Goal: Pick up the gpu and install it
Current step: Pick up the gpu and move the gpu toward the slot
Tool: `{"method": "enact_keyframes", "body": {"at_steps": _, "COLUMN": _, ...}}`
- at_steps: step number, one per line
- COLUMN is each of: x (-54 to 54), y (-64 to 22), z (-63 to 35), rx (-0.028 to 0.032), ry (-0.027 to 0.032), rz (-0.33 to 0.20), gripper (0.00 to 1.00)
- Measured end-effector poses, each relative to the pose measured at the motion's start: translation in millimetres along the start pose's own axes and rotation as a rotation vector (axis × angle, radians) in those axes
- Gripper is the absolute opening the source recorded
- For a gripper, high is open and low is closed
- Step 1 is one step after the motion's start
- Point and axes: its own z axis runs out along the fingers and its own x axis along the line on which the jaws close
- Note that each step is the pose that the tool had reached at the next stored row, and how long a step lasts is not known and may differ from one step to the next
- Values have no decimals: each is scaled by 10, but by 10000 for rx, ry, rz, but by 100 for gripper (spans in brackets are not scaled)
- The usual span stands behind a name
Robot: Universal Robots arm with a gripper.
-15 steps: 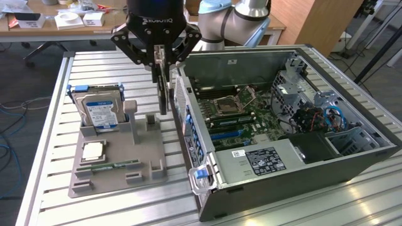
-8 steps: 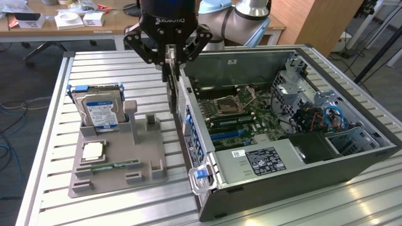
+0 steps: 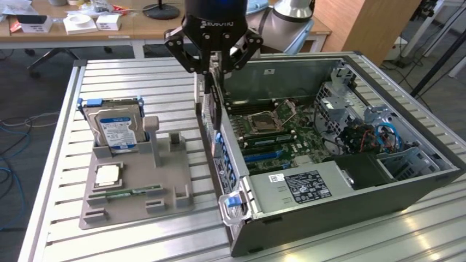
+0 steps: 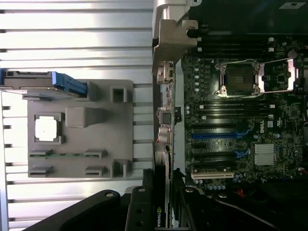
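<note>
gpu (image 3: 211, 103) clamped upright in downward-pointing claw (image 3: 215, 66)

A slatted aluminium table (image 3: 117, 76) stands on grey floor (image 3: 36, 87); behind it, a wooden desk (image 3: 138, 28) and a wooden panel (image 3: 375, 24).

On my feed, a slatted aluminium table (image 3: 58, 164) carries a grey parts fixture (image 3: 138, 210) toward its edge at the exterior view's left. The fixture holds an upright hard drive (image 3: 117, 128), a CPU (image 3: 109, 174) and a RAM stick (image 3: 135, 192). Beside it lies an open desktop tower (image 3: 342, 224), motherboard (image 3: 280, 136) exposed.
</note>
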Motion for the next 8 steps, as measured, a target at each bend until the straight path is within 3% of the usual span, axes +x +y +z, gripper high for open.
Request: {"method": "enact_keyframes", "body": {"at_steps": 8, "x": -229, "y": 11, "z": 7, "rx": 0, "ry": 0, "rz": -1, "gripper": 26}}
